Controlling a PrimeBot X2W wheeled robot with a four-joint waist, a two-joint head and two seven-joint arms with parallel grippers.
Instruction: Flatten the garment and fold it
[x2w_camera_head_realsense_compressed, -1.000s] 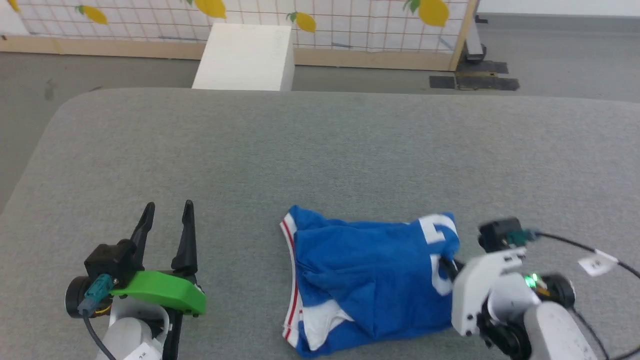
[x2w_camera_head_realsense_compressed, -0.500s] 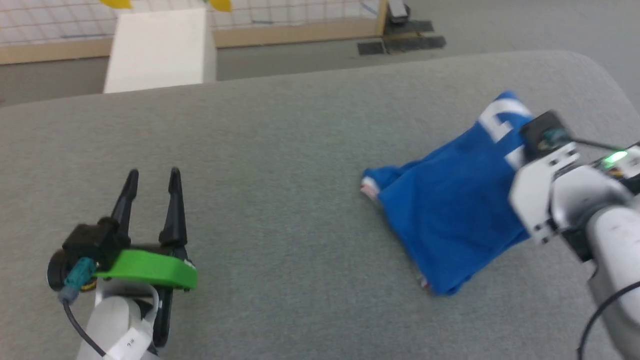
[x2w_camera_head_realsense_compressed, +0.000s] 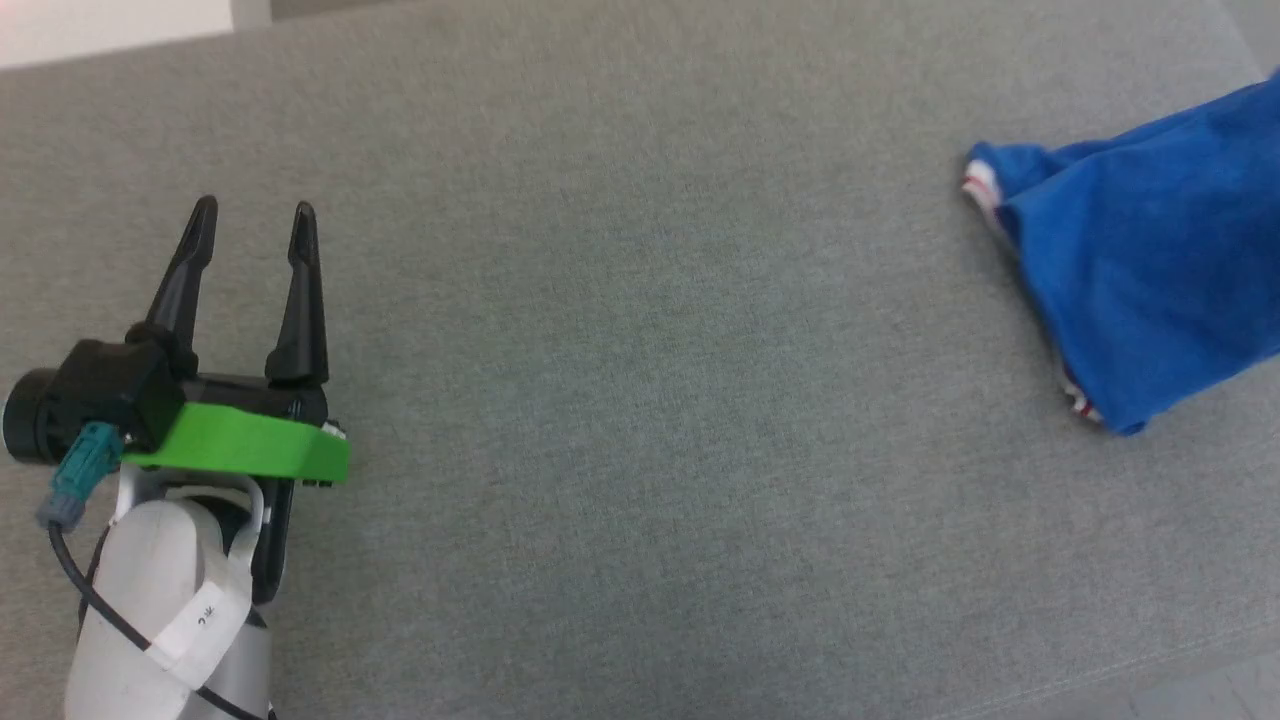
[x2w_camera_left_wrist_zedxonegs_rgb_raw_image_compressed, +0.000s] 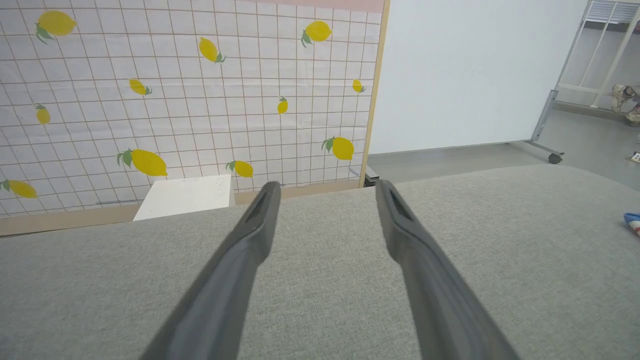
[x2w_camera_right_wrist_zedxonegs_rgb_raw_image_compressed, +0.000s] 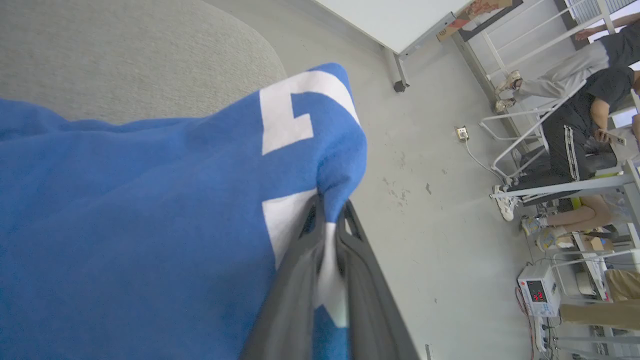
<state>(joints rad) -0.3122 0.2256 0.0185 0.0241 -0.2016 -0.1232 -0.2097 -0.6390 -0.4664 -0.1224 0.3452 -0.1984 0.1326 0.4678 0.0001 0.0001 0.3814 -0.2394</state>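
Even, bright, diffuse light with only faint shadows; head view slightly soft, wrist views bowed at the edges.

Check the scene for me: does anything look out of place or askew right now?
Yes. The garment is folded into a rough rectangle at the right end of the grey surface, not spread flat; the right gripper is shut on a fold by its white lettering. The left gripper is open, well apart from it.
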